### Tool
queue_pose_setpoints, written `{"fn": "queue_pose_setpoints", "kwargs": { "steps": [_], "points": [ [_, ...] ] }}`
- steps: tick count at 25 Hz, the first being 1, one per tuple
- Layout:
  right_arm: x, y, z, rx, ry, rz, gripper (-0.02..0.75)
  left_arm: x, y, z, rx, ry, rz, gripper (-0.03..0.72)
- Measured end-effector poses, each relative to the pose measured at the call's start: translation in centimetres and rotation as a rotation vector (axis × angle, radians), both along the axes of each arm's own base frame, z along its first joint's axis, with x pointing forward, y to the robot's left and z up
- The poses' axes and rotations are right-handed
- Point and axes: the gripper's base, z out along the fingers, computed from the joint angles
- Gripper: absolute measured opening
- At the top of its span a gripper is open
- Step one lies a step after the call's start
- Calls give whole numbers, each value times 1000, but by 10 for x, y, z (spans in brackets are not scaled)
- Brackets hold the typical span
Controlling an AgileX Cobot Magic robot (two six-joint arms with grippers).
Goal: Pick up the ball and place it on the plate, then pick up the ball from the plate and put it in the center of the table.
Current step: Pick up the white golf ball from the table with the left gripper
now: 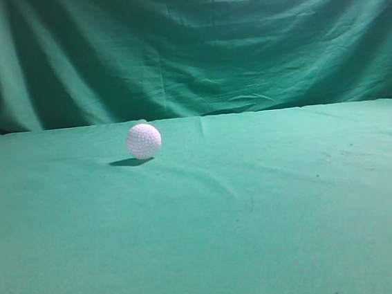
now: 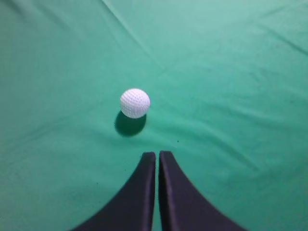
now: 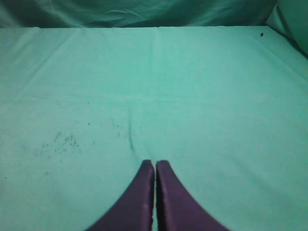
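Left wrist view shows the ball [image 2: 134, 103] at frame centre on the table [image 2: 240, 72], ahead of the left gripper [image 2: 157, 155], fingers together; probably light, hard, roll-prone, so grip its widest middle

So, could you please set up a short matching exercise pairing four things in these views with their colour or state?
Column one:
1. ball
2. table
3. left gripper
4. backdrop curtain

Column two:
A. hanging in folds behind the table
B. shut and empty, tips still well away from the ball
C. white, dimpled, resting on the cloth
D. flat, covered in lightly wrinkled green cloth

Pairs: 1-C, 2-D, 3-B, 4-A

The right gripper is shut as well, but no ball shows in its view.
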Motion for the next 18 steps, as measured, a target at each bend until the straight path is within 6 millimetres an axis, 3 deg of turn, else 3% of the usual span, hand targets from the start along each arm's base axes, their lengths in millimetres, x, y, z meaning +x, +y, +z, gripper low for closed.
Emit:
{"fn": "queue_pose_setpoints", "kwargs": {
  "steps": [7,15,18],
  "points": [
    [0,0,0,0,0,0,0,61,-43,-14,135,203,-27,0],
    [0,0,0,0,0,0,0,101,-74,-34,157,327,-32,0],
    [0,0,0,0,0,0,0,112,-82,-41,168,347,-35,171]
  ]
}}
